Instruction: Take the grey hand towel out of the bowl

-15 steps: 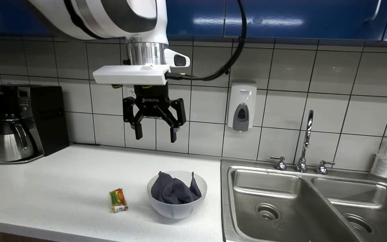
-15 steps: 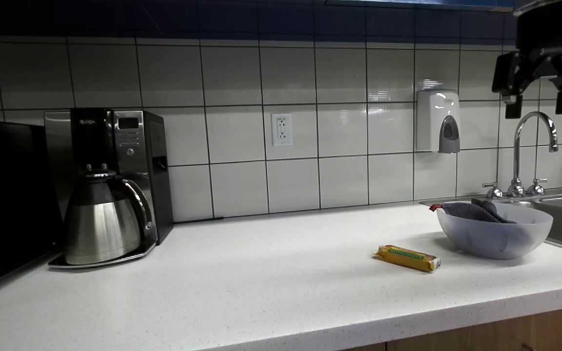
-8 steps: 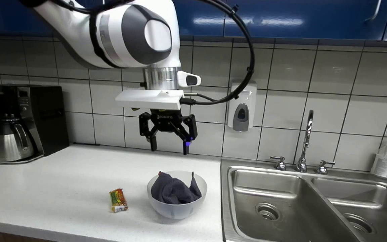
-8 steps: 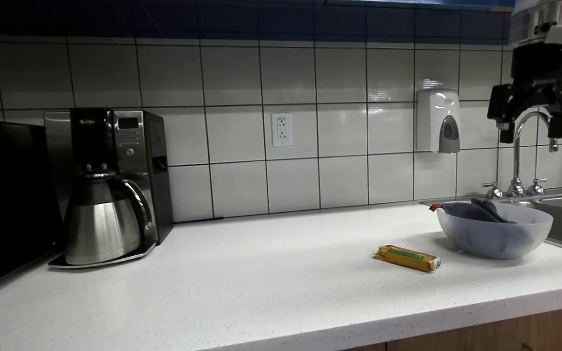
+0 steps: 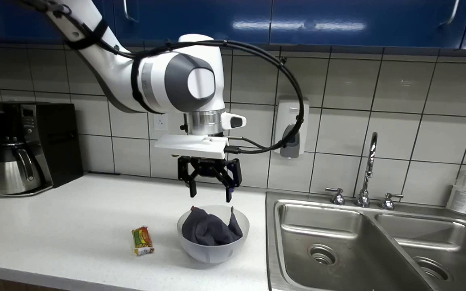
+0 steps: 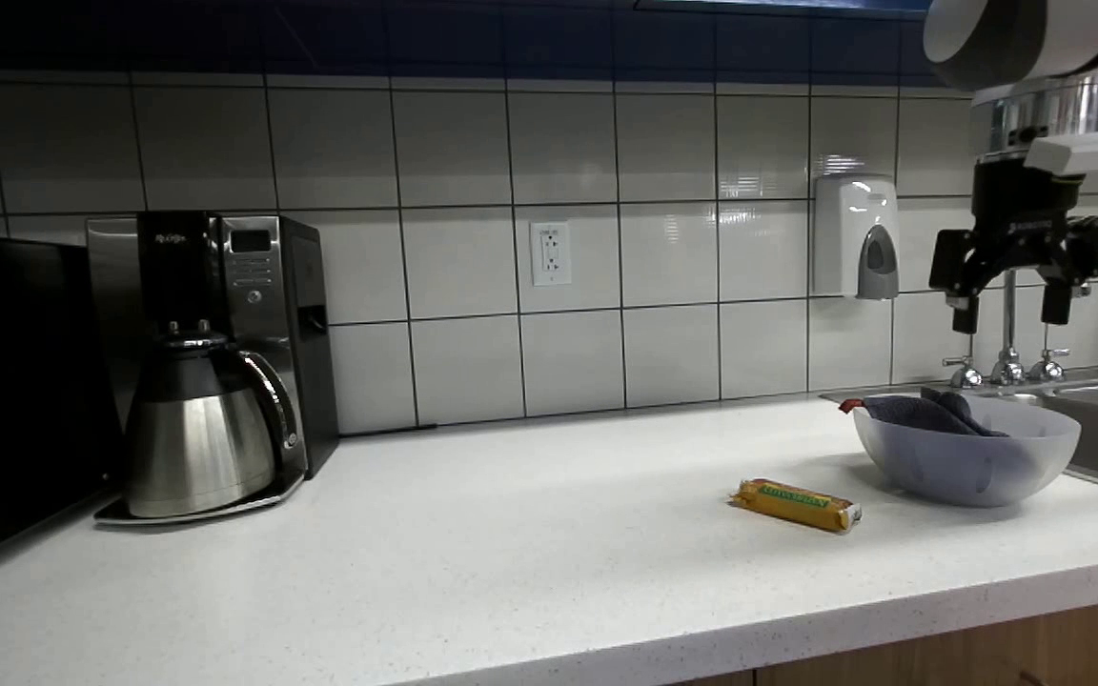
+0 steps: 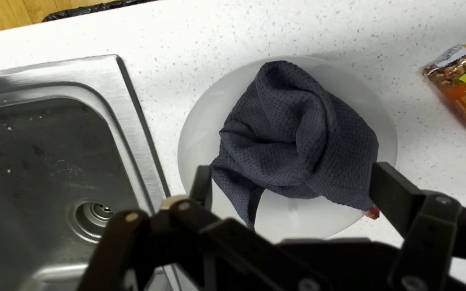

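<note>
The gripper [image 5: 210,197] hangs with its fingers spread apart, and below it the grey hand towel [image 5: 212,231] lies bunched in the bowl [image 5: 212,254], its red tag [image 6: 851,405] poking over the rim, while a snack bar [image 5: 142,241] rests lower on one side of the gripper and the sink [image 5: 350,246] lies opposite

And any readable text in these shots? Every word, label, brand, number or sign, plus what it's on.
"NATUR", running off the wrist view's edge: glossy orange, yellow and green snack bar wrapper.
"CRUNCH", cut too: same wrapper.
"PEANUT BUTTER": same wrapper.
Too small or blurred: that wrapper's fine print; marks on the black two-finger gripper, black-and-silver coffee maker, clear plastic pump bottle, white wall outlet.
</note>
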`<state>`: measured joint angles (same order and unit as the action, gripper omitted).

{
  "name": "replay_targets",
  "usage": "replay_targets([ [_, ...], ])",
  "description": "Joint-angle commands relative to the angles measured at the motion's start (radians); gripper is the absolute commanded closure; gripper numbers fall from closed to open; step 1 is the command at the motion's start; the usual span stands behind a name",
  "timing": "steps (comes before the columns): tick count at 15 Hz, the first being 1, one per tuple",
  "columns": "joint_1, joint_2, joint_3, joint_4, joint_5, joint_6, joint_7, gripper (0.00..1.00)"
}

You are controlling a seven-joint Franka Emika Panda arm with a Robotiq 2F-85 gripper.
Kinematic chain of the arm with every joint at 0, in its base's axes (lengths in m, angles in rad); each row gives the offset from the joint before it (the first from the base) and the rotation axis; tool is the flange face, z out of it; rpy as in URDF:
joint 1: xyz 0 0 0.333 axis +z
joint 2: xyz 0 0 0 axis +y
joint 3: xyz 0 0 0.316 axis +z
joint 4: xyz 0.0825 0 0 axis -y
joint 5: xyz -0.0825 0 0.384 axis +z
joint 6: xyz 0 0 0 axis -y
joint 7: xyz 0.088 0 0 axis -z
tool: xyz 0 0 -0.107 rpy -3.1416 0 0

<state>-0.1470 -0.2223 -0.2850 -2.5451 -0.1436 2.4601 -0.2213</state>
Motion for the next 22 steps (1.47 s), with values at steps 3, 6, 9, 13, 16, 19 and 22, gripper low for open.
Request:
replay_targets([
  [3, 0.000, 0.126, 0.021, 0.062, 0.076, 0.059, -0.054, 0.00],
  [6, 0.001, 0.177, 0.036, 0.083, 0.108, 0.077, -0.069, 0.00],
  [9, 0.000, 0.219, 0.055, 0.102, 0.122, 0.082, -0.075, 0.00],
  [13, -0.005, 0.265, 0.077, 0.119, 0.139, 0.081, -0.080, 0.00],
  [16, -0.009, 0.292, 0.088, 0.128, 0.141, 0.080, -0.081, 0.00],
  [19, -0.011, 0.313, 0.095, 0.132, 0.141, 0.077, -0.081, 0.00],
  [22, -0.013, 0.329, 0.103, 0.134, 0.145, 0.077, -0.084, 0.00],
])
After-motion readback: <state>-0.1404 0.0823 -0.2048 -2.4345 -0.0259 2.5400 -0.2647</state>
